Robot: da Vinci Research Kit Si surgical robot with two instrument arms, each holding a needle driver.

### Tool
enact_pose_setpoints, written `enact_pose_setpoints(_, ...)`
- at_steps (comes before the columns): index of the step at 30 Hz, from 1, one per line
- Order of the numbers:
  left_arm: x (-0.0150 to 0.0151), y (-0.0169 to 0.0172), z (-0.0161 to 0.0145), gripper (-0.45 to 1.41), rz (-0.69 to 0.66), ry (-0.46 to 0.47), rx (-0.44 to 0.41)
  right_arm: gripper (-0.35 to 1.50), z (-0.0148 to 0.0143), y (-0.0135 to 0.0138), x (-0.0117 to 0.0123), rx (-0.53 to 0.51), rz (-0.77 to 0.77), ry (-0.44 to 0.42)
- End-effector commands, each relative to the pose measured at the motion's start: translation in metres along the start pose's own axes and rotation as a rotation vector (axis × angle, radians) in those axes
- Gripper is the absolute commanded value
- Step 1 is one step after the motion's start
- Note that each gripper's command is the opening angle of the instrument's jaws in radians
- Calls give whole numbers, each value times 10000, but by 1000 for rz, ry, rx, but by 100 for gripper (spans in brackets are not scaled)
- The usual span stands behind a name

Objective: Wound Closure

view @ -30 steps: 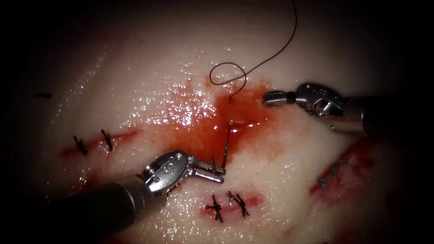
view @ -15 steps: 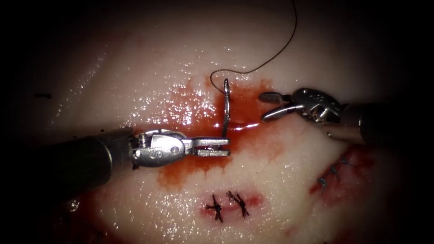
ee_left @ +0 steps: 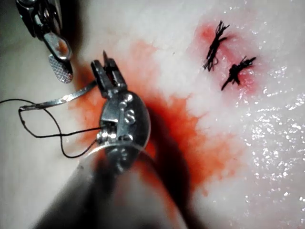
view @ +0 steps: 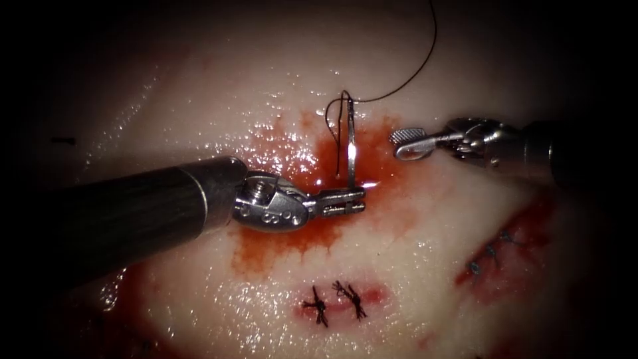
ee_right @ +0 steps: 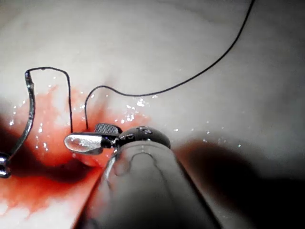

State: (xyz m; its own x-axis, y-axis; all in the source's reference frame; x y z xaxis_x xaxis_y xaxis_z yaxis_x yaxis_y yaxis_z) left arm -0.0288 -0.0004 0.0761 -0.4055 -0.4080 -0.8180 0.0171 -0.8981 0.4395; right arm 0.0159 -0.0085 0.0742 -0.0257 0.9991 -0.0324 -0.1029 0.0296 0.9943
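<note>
Endoscope view: left tool (view: 357,199) pinches the needle (view: 349,149) near its point end, clear of the tissue (view: 219,100). Right tool (view: 409,143), spread, holds nothing. Thread (view: 405,80) loops by the needle's tail and could snag.

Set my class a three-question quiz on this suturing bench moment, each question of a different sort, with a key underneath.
1. True or false: the left tool holds the needle near its pointed end, clear of the tissue.
2. Multiple choice: the right tool holds A) the needle, B) the thread, C) nothing.
3. Fill in: the thread runs from the needle's ____ end, the end far from the left tool's jaws.

Key
1. True: its jaws are shut on the needle's lower end, and the needle stands free above the red fluid.
2. C: its jaws are open, to the right of the needle.
3. Blunt (tail) end.
</note>
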Motion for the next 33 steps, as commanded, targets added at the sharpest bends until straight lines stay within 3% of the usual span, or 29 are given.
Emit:
enact_pose_setpoints(1, -7, 2, 9, -45, -3, -13, 13, 144, 14, 2, -4, 6, -1, 0)
enact_pose_setpoints(13, -3, 16, 19, -45, 37, -17, 23, 145, 36, 1, -2, -37, -3, 65)
enact_pose_setpoints(33, 0, 26, 29, -45, 128, -35, 27, 137, 60, -10, -14, -76, -16, 58)
